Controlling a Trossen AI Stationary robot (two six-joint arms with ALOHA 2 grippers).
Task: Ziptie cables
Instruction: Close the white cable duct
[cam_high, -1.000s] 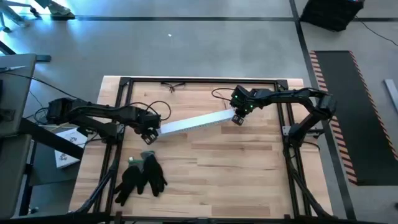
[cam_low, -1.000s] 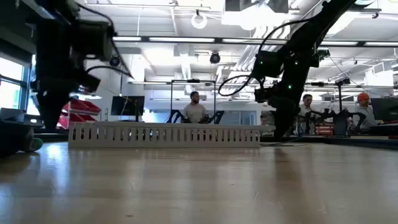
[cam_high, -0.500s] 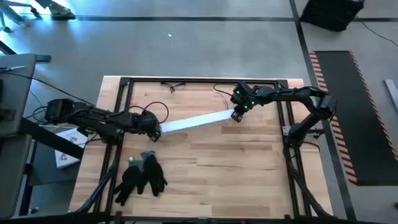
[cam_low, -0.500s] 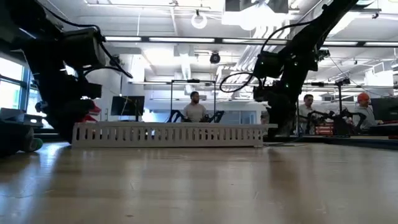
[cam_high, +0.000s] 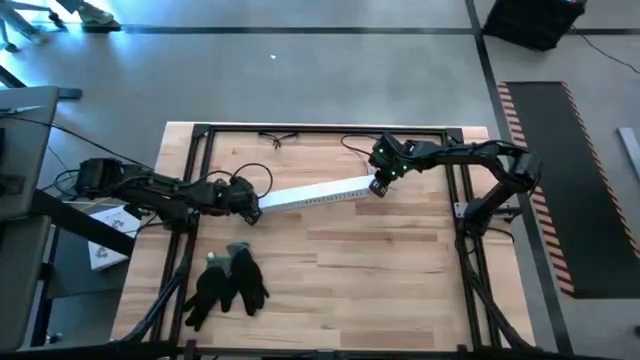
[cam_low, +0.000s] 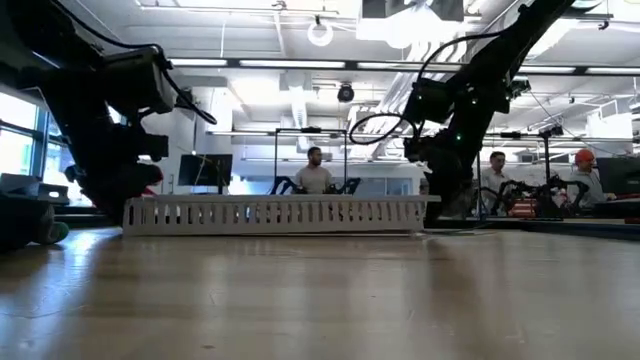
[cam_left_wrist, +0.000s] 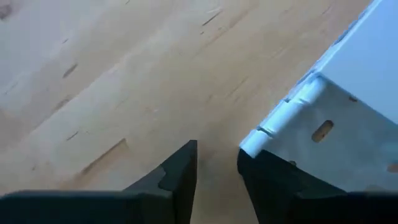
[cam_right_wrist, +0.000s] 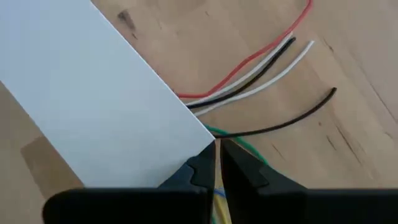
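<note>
two grippers bracket a white slotted channel (cam_high: 312, 193): left gripper (cam_left_wrist: 216, 168), jaws narrowly apart, at its w. end; right gripper (cam_right_wrist: 217, 163), nearly closed, at the e. end where cables (cam_right_wrist: 261, 65) emerge, apparently steadying it.

The left gripper (cam_high: 251, 211) sits low near the table's left edge, fingers (cam_left_wrist: 180, 177) slightly parted. The right gripper (cam_high: 377, 187) reaches down toward the far edge, fingers (cam_right_wrist: 202, 169) nearly together.

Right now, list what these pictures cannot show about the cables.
- Cables: right wrist view, the channel covers part of them.
- High view: too small to count, by the right hand at the channel's end.
- Low view: none can be made out.
- Left hand, at the other end: no cables in its view.
</note>
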